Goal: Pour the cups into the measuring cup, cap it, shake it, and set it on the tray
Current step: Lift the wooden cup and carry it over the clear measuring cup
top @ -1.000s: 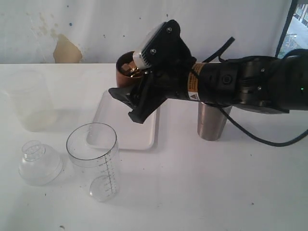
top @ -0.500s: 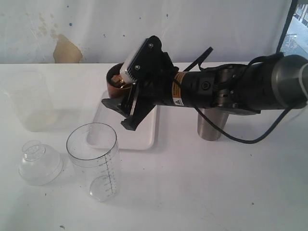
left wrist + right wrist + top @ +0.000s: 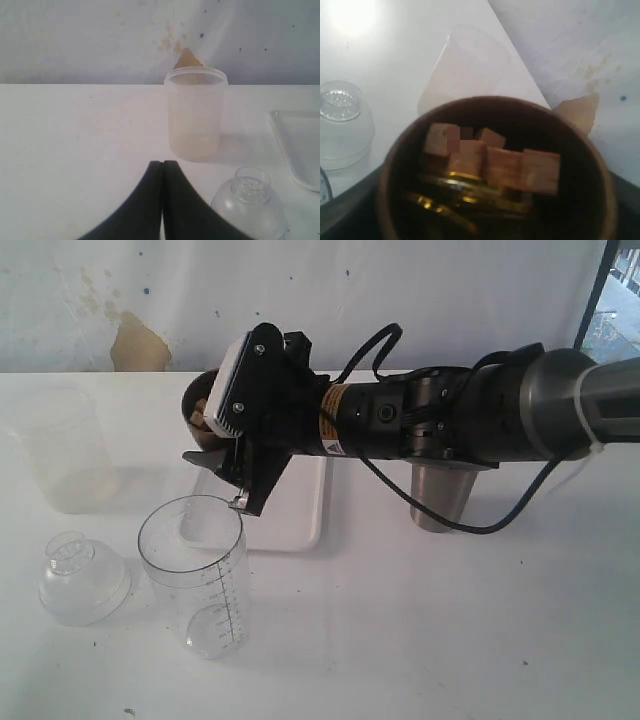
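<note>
as i stand looking over the white table (image 3: pixel 450 640), the right gripper (image 3: pixel 222 478) reaches in from three o'clock across the middle, its jaws clamped on the small rounded brown wooden cup (image 3: pixel 198 408). the cup hangs in the air over the ten o'clock corner of the flat white rectangular tray (image 3: pixel 295 518). the gripper's lower black fingertip sits just above the twelve o'clock rim of the tall clear plastic measuring cup with a black scale (image 3: pixel 195 575). that measuring cup stands upright on the table, its mouth uncovered.

the right wrist camera looks straight into the wooden cup, where pale tan square blocks (image 3: pixel 490 165) lie piled over some shiny gold pieces (image 3: pixel 452 186). what the gold pieces are i cannot tell.

taking the measuring cup as the centre of the dial, the clear domed lid (image 3: pixel 82 580) rests on the table at nine o'clock, near it but not touching. the frosted translucent plastic cup (image 3: pixel 65 450) stands at ten o'clock, well apart. the tray lies at one o'clock, just behind. the tapered stainless-steel tumbler (image 3: pixel 438 502) stands upright at two o'clock, past the tray's three o'clock edge, partly hidden by the arm.

the left gripper (image 3: pixel 163 167) shows only in its own camera. its two black jaws are pressed flat together, facing the frosted cup, with the domed lid near their tips.
</note>
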Controlling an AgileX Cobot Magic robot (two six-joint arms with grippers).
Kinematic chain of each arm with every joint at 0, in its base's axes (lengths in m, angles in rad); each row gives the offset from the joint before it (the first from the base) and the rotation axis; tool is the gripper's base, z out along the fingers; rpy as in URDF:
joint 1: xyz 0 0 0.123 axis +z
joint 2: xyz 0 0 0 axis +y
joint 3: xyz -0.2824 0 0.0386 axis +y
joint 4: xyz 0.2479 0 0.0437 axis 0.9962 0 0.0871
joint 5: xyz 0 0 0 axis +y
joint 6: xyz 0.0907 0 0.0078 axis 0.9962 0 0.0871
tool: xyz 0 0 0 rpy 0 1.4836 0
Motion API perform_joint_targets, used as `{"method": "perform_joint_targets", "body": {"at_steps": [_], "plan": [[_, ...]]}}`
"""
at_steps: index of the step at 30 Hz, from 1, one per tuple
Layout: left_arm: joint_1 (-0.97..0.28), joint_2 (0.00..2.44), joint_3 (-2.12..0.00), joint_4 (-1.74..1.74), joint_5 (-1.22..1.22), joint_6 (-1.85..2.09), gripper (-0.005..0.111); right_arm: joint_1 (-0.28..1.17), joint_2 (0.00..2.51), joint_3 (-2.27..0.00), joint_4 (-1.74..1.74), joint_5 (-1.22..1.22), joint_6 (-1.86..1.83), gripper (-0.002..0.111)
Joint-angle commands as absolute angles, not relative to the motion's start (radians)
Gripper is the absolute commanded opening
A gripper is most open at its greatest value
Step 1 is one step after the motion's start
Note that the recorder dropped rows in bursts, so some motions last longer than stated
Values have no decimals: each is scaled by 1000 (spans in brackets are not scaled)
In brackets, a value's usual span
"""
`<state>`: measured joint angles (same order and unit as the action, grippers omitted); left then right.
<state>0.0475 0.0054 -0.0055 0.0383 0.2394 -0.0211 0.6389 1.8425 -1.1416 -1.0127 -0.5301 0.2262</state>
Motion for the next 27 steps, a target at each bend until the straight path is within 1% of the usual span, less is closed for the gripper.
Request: {"method": "perform_joint_targets", "body": {"at_steps": [1,6,23,27], "plan": [[45,0,0,46,233,-22,0,644,1842,-1151,-1058,-540,203,0],[45,0,0,46,233,-22,0,648,1829,-1151,-1225,-545,204,0],[45,0,0,46,233,-22,0,655,1801,-1151,-1229,-526,55,0],[45,0,0,46,233,-22,0,677,1796,-1157,-1229,-472,22,0]]}}
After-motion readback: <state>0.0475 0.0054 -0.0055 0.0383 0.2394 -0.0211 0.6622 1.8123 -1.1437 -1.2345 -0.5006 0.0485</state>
